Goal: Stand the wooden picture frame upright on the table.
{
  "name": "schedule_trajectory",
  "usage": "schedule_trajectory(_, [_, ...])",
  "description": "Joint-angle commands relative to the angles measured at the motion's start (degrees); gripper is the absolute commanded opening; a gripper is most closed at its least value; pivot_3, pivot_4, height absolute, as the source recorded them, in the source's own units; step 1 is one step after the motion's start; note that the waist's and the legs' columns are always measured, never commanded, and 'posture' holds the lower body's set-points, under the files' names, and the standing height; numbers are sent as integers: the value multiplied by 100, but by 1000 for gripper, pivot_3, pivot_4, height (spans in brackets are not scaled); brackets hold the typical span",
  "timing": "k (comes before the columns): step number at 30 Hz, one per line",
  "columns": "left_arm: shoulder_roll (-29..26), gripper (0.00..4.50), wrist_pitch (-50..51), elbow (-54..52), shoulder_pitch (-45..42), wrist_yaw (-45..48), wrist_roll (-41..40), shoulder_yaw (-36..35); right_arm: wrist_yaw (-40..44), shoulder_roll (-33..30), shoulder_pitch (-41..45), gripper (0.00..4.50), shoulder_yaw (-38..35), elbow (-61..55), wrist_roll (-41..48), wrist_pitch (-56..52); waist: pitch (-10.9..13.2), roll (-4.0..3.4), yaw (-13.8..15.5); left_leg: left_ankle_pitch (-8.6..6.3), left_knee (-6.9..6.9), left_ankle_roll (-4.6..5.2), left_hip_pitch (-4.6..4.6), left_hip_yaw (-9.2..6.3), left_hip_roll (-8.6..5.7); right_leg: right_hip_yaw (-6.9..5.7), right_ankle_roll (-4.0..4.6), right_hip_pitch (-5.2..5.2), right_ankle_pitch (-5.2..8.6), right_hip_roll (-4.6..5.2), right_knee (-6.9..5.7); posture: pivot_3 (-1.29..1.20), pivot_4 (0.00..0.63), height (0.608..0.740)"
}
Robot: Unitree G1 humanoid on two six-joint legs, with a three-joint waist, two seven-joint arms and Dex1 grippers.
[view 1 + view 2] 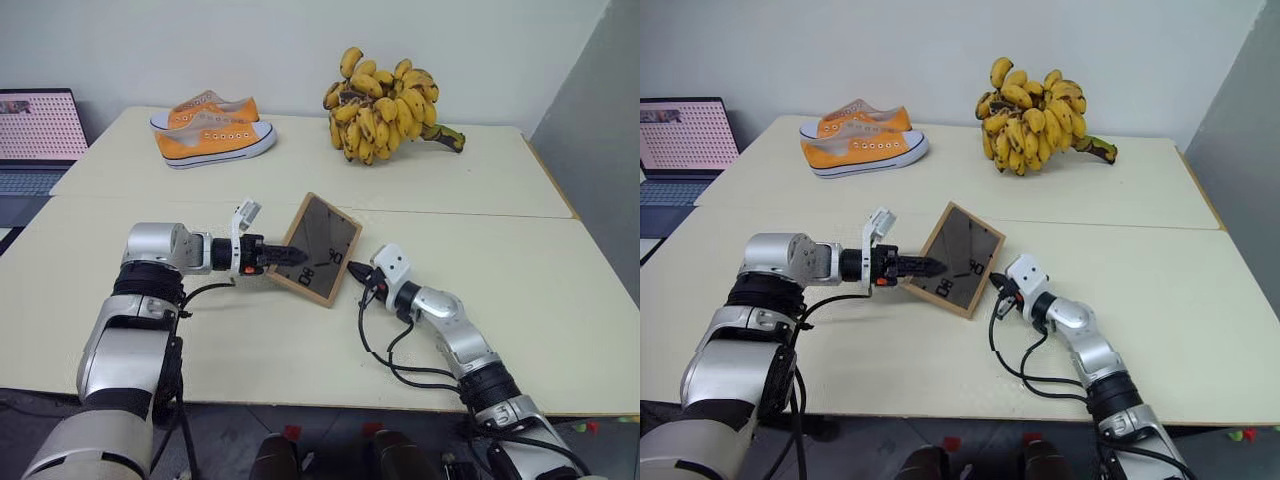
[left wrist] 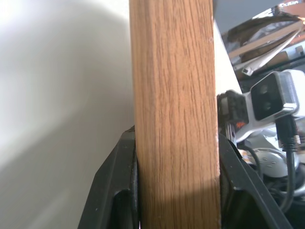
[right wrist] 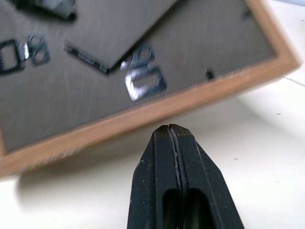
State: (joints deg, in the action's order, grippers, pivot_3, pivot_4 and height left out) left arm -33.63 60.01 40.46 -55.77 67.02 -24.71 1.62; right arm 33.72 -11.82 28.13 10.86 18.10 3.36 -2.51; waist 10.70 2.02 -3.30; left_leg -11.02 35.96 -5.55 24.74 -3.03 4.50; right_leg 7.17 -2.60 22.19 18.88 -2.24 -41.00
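Pinching the frame by its wooden edge, the left hand tilts it back-side up off the surface near the bananas, while the right hand, fingers pressed together and empty, waits beside its lower edge, likely to steady it.

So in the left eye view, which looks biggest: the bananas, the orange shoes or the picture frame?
As they look there, biggest first:
1. Bananas
2. Orange shoes, clearly smaller than the bananas
3. Picture frame, smallest even though it is nearer the camera, tilted, with the left fingers clamped on it
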Motion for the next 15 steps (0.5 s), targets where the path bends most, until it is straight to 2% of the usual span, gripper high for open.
schedule_trajectory(1, [-184,1303,-371,-865,35,-195,-283,-656,132,-669,74,0,-659,-738,240,-197,11,-14,5,1,0,-1,2,0,-2,0,0,1,0,2,0,0,150,740])
schedule_trajectory(6, [-131,1303,-576,-1554,159,-624,-440,-1130,184,-1287,251,0,-1307,-1558,748,-989,17,-22,19,1,-2,-1,7,-3,-4,-3,0,2,0,5,3,0,150,740])
schedule_trajectory(12, [12,1303,-395,-2053,121,-1070,-758,-1477,107,-1530,644,0,-1663,-2694,1410,-2092,26,-36,-9,1,0,0,7,-3,-3,-1,0,3,0,3,0,0,150,740])
schedule_trajectory(15, [7,1303,-387,-2343,214,-1074,-856,-1442,-215,-1308,1190,545,-1793,-3369,2035,-2870,32,-46,-11,1,-2,0,8,-2,-3,0,0,4,0,3,2,0,150,740])
